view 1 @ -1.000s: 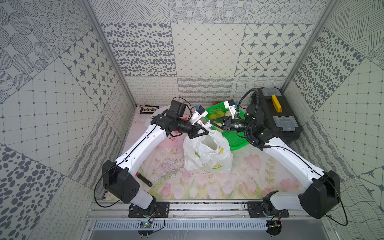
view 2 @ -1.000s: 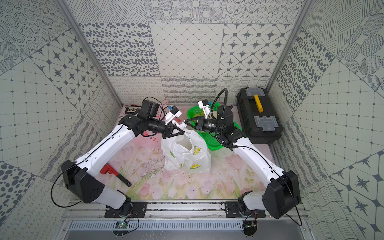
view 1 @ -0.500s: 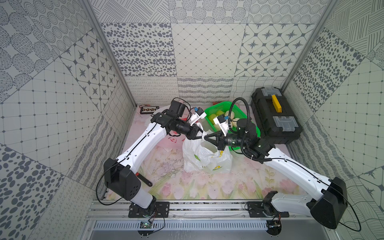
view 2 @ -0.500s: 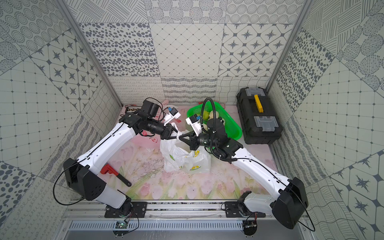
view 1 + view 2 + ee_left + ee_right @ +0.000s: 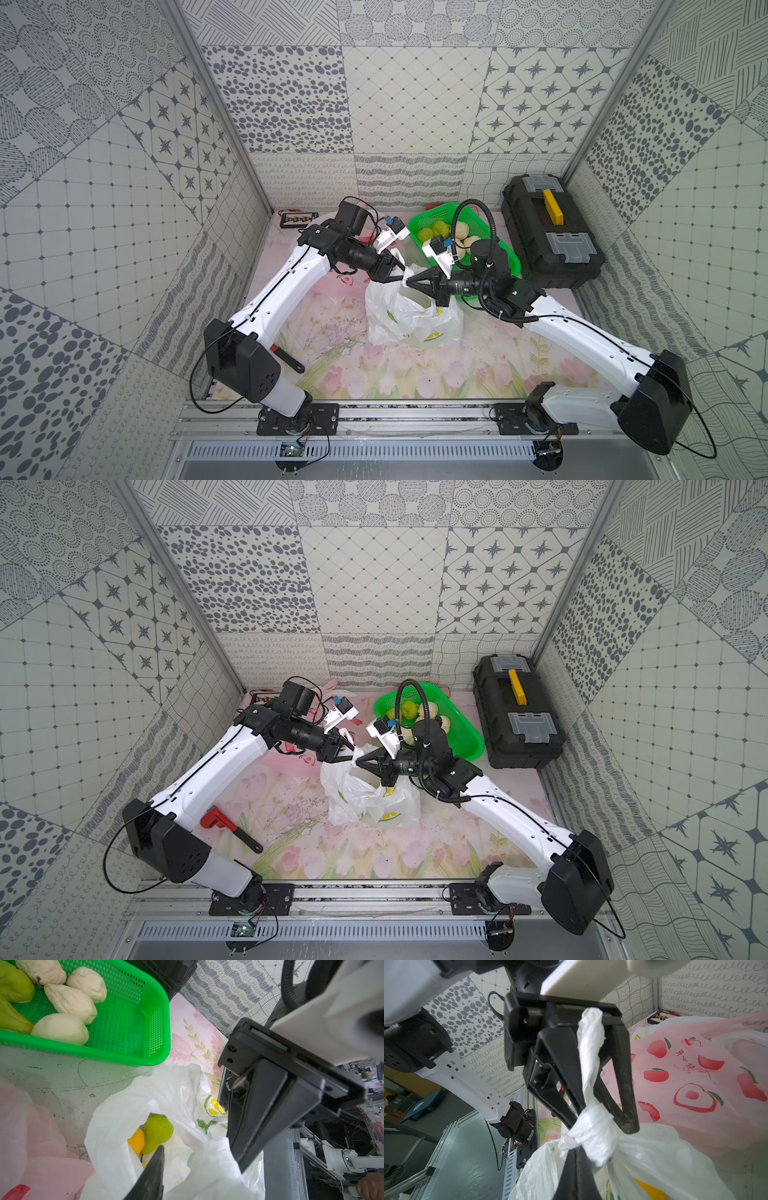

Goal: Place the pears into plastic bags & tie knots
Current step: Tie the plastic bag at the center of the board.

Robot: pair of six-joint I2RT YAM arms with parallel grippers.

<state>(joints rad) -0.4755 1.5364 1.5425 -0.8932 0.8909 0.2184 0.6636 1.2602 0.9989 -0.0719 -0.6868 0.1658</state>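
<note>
In both top views a white lemon-print plastic bag (image 5: 399, 320) (image 5: 365, 804) stands mid-table. My two grippers meet at its bunched top. My right gripper (image 5: 577, 1159) (image 5: 409, 283) is shut on the twisted white handle knot (image 5: 591, 1132). My left gripper (image 5: 600, 1124) (image 5: 397, 276) stands open, and a handle strand runs loose between its fingers (image 5: 153, 1176). Inside the bag lies a green pear (image 5: 158, 1132) with something yellow-orange beside it. More pears, green (image 5: 440, 228) and cream (image 5: 68, 1001), lie in the green basket (image 5: 128, 1028).
A pink fruit-print bag (image 5: 685, 1076) lies behind the left gripper. The black toolbox (image 5: 552, 232) stands at the right wall, beside the green basket (image 5: 465, 737). A red wrench (image 5: 220, 823) lies near the left arm's base. A small black device (image 5: 297, 218) sits at the back left.
My right arm swung from beside the basket to the bag's top and now meets the left gripper there. The left jaws have opened off the handle.
</note>
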